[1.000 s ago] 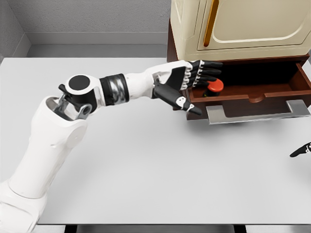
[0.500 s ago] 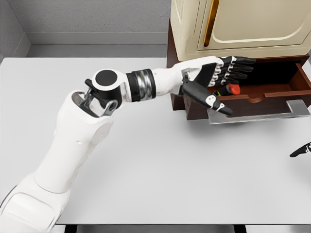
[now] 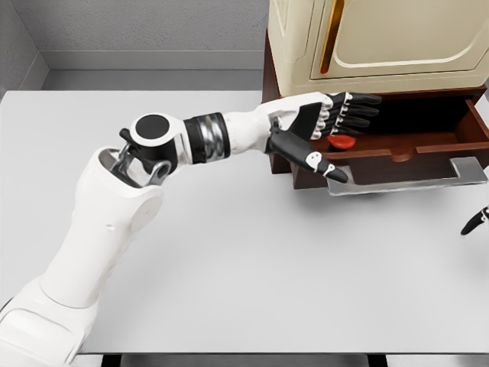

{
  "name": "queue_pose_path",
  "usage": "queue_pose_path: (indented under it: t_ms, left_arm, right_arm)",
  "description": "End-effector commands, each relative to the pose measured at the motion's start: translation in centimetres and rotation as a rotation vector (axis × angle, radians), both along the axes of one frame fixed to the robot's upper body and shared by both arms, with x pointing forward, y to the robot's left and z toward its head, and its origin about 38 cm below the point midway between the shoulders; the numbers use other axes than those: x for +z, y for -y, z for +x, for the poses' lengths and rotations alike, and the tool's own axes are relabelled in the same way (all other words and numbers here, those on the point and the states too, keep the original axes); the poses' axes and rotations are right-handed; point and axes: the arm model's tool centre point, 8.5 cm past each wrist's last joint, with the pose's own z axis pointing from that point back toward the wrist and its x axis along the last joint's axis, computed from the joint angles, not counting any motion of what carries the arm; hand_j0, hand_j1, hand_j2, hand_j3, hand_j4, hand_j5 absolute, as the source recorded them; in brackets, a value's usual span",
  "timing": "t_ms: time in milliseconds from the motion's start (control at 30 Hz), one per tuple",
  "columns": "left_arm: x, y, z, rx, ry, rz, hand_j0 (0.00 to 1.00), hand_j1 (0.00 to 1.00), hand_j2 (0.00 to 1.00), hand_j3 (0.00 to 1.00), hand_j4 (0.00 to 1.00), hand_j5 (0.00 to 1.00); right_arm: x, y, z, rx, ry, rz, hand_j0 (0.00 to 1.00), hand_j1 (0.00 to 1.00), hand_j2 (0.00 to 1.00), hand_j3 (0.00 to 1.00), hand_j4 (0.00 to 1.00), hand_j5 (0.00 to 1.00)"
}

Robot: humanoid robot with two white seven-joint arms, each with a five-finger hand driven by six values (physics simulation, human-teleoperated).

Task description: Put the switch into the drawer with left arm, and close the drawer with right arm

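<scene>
The switch (image 3: 341,141), red-topped, lies inside the open brown drawer (image 3: 428,145) near its left end. My left hand (image 3: 328,121) reaches in over the drawer's left corner with its fingers (image 3: 357,107) stretched out straight just above the switch and its thumb (image 3: 309,160) hanging in front of the drawer face. Nothing sits in its grasp. The drawer is pulled out, and its grey metal handle (image 3: 405,180) juts toward me. Only a dark tip of my right hand (image 3: 475,222) shows at the right edge of the picture.
A cream cabinet (image 3: 382,38) with a yellow door handle (image 3: 330,38) stands on the drawer unit at the back right. All of it rests on a white table (image 3: 244,252), with a grey wall behind.
My left hand has drawn back leftward from deeper over the drawer, and the switch now lies further left. The right hand's tip has shifted up at the edge.
</scene>
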Motion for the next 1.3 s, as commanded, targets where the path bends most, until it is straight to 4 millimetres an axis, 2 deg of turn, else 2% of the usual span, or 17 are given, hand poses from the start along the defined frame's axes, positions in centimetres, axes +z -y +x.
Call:
queue_pose_path:
  t_ms: [0, 100, 433, 633, 700, 867, 967, 1000, 1133, 1233, 1267]
  left_arm:
    - [-0.2, -1.6, 0.4, 0.013, -0.012, 0.01, 1.0, 1.0, 1.0, 1.0, 1.0, 1.0]
    - [-0.7, -2.5, 0.6, 0.029, -0.015, 0.029, 1.0, 1.0, 1.0, 1.0, 1.0, 1.0]
    - [-1.5, -4.8, 0.5, 0.058, -0.017, 0.066, 1.0, 1.0, 1.0, 1.0, 1.0, 1.0]
    - [-0.7, -7.5, 0.0, 0.087, 0.01, 0.063, 1.0, 1.0, 1.0, 1.0, 1.0, 1.0]
    - [-0.2, -7.5, -0.4, 0.08, 0.031, 0.062, 1.0, 1.0, 1.0, 1.0, 1.0, 1.0]
    - [0.4, -8.9, -0.1, 0.108, 0.042, 0.057, 1.0, 1.0, 1.0, 1.0, 1.0, 1.0]
    - [0.5, -10.9, 0.3, 0.14, 0.043, 0.082, 1.0, 1.0, 1.0, 1.0, 1.0, 1.0]
    - [0.8, -12.1, 0.3, 0.146, 0.059, 0.075, 1.0, 1.0, 1.0, 1.0, 1.0, 1.0]
    - [2.8, -18.1, 0.2, 0.223, 0.252, -0.004, 1.0, 1.0, 1.0, 1.0, 1.0, 1.0]
    - [3.0, -23.4, -1.2, 0.292, 0.428, -0.012, 1.0, 1.0, 1.0, 1.0, 1.0, 1.0]
    - [2.1, -24.6, -2.2, 0.306, 0.49, -0.053, 1.0, 1.0, 1.0, 1.0, 1.0, 1.0]
  right_arm:
    - [0.2, -0.1, 0.2, 0.006, -0.005, -0.003, 0.64, 0.64, 0.64, 0.64, 0.64, 0.64]
    - [0.0, -1.0, 0.9, 0.042, -0.018, -0.01, 0.63, 0.63, 0.63, 0.63, 0.63, 0.63]
    - [0.0, -1.1, 0.9, 0.044, -0.018, -0.008, 0.64, 0.64, 0.64, 0.64, 0.64, 0.64]
    - [-0.1, -1.1, 0.9, 0.044, -0.019, -0.008, 0.67, 0.67, 0.67, 0.67, 0.67, 0.67]
    - [-0.1, -1.1, 0.9, 0.044, -0.019, -0.008, 0.67, 0.67, 0.67, 0.67, 0.67, 0.67]
    - [-0.1, -1.1, 0.9, 0.044, -0.019, -0.01, 0.67, 0.67, 0.67, 0.67, 0.67, 0.67]
    - [-0.1, -1.1, 0.9, 0.044, -0.021, -0.008, 0.68, 0.68, 0.68, 0.68, 0.68, 0.68]
    - [-0.1, -1.1, 0.9, 0.044, -0.021, -0.008, 0.68, 0.68, 0.68, 0.68, 0.68, 0.68]
    - [-0.1, -1.1, 0.9, 0.044, -0.021, -0.008, 0.68, 0.68, 0.68, 0.68, 0.68, 0.68]
    - [0.0, -1.1, 1.0, 0.044, -0.017, -0.01, 0.67, 0.67, 0.67, 0.67, 0.67, 0.67]
    - [0.1, -1.1, 1.0, 0.046, -0.015, -0.01, 0.66, 0.66, 0.66, 0.66, 0.66, 0.66]
